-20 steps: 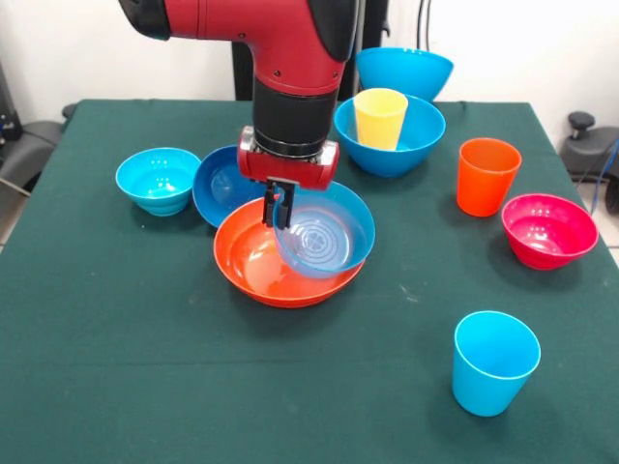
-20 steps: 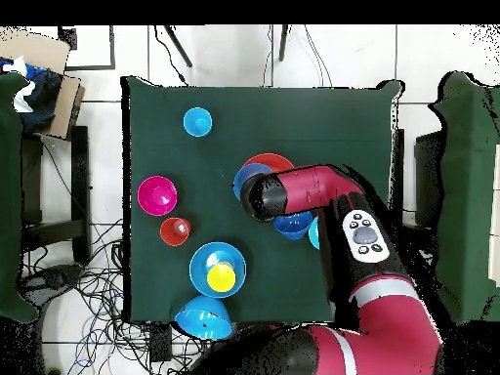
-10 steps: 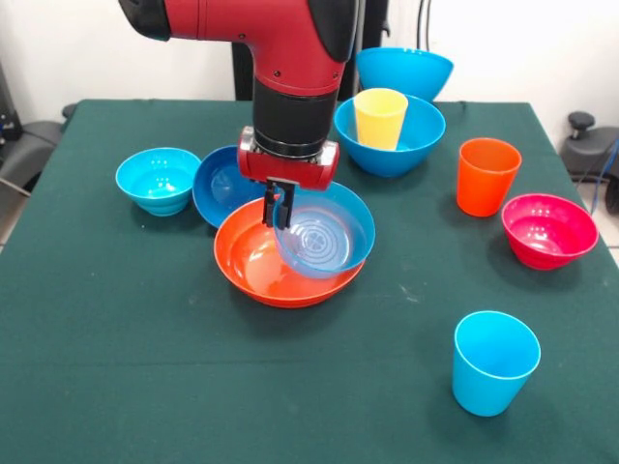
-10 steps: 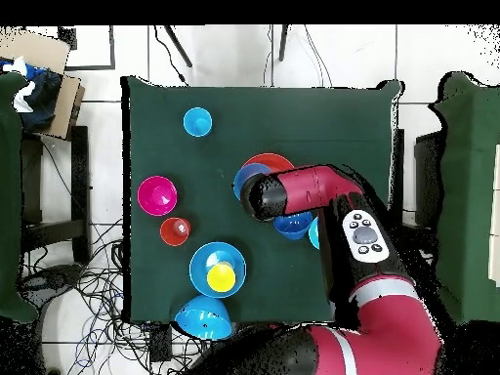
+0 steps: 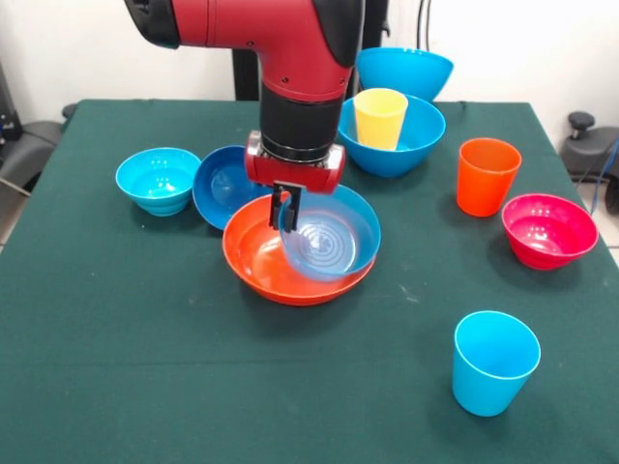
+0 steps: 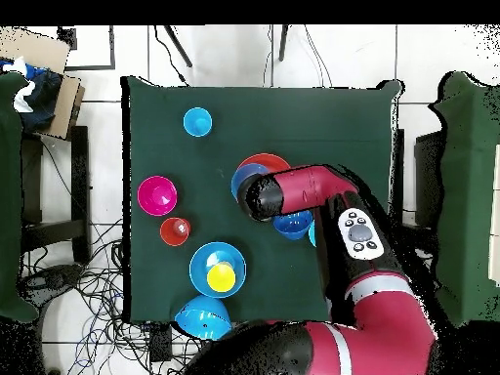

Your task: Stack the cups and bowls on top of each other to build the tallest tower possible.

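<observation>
My gripper (image 5: pixel 285 209) is shut on the near-left rim of the medium light blue bowl (image 5: pixel 334 240). That bowl sits tilted inside the wide orange bowl (image 5: pixel 259 263) at the table's middle. In the overhead view the arm covers the gripper; only the edges of the orange bowl (image 6: pixel 270 160) and the light blue bowl (image 6: pixel 240 176) show. The yellow cup (image 5: pixel 380 117) stands in a large blue bowl (image 5: pixel 418 138). The second large blue bowl (image 5: pixel 406 70) is behind it. The orange cup (image 5: pixel 486 176), the magenta bowl (image 5: pixel 548 230) and the light blue cup (image 5: pixel 494 362) stand to the right.
The small dark blue bowl (image 5: pixel 221 184) touches the orange bowl's far-left side, and the cyan bowl (image 5: pixel 158 179) stands left of it. In the overhead view a box (image 6: pixel 44 78) and chairs stand beside the table, with cables on the floor.
My gripper has shifted a little to the right in the front view with the light blue bowl. The orange bowl under it has slid the same way.
</observation>
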Robot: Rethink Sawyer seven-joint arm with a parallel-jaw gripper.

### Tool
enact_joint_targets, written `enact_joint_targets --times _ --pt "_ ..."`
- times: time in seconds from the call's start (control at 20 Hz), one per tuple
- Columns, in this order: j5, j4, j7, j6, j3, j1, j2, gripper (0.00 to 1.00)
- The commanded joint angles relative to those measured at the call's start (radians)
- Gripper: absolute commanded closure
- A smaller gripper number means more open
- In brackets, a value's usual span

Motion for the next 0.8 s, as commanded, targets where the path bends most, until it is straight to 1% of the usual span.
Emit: enact_joint_targets --times 0.05,0.35,0.8 --pt "-0.093 -0.049 -0.129 -0.057 0.048 0.023 0.084 1.00" --pt "-0.094 -0.057 -0.137 -0.069 0.053 0.014 0.110 1.00" --pt "-0.094 -0.060 -0.123 -0.077 0.050 0.023 0.116 1.00"
